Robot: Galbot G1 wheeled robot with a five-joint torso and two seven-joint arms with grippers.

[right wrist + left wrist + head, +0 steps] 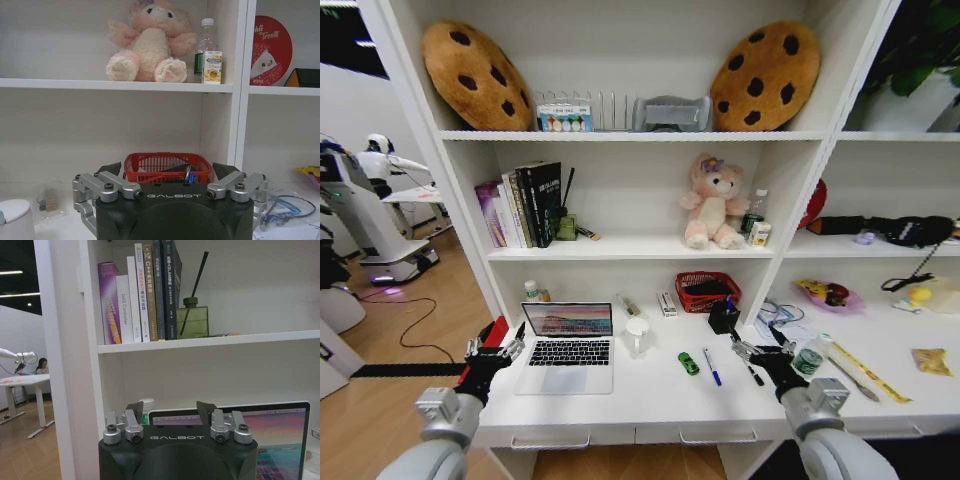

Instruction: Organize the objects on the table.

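Note:
A thin silver laptop (570,345) stands open on the left of the white table (650,400); its screen (280,440) also shows in the left wrist view. To its right lie a tiny green item (688,363), a blue pen (712,367) and a black pen (753,373). A small green-labelled bottle (810,357) stands further right. My left gripper (505,345) (170,410) hovers open at the laptop's left edge, holding nothing. My right gripper (748,350) (169,170) is open over the table between the black pen and the bottle.
A red basket (707,291) (167,165), a black pen holder (724,317) and a white cup (638,335) stand at the back of the desk. Books (145,295) and a pink plush bear (713,203) fill the shelf above. A pink plate (830,295) lies to the right.

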